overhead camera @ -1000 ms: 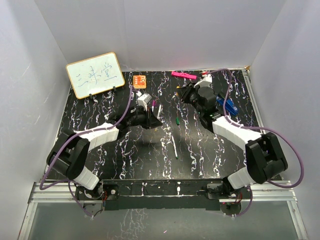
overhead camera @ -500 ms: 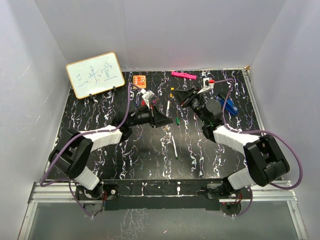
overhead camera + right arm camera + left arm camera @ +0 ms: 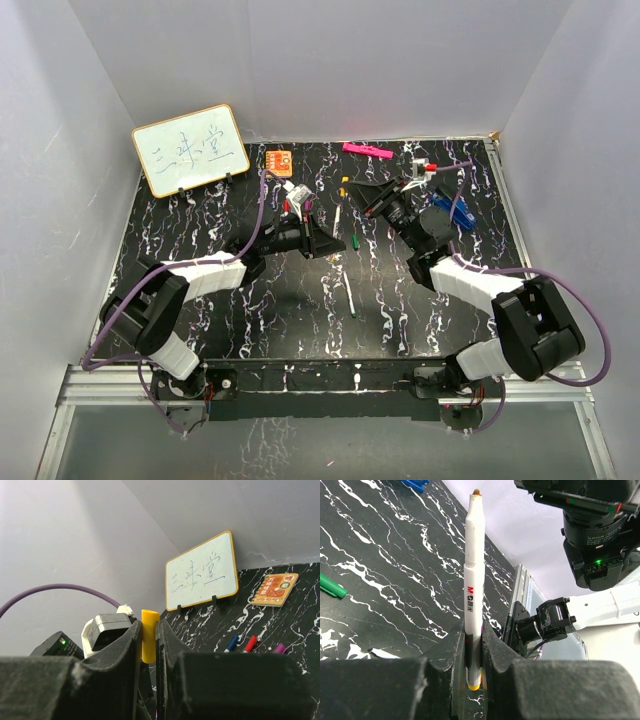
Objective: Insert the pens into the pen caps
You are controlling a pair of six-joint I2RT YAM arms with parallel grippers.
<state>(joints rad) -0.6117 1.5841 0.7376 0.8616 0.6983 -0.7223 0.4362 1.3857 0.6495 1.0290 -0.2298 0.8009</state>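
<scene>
Black counter (image 3: 250, 300) with white streaks, white walls (image 3: 320, 70).
The left claw (image 3: 472, 645) pinches a pen (image 3: 474, 580); the right claw (image 3: 148, 630) pinches a yellow cap (image 3: 149, 642).

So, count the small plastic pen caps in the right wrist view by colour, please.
Yellow plastic cap, clamped in the right gripper: 1
Blue plastic cap, on the table: 1
Red plastic cap, on the table: 1
Purple plastic cap, on the table: 1
Total: 4

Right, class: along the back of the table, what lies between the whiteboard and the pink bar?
A small orange card lies between the whiteboard and the pink bar, seen in the top external view.
</scene>
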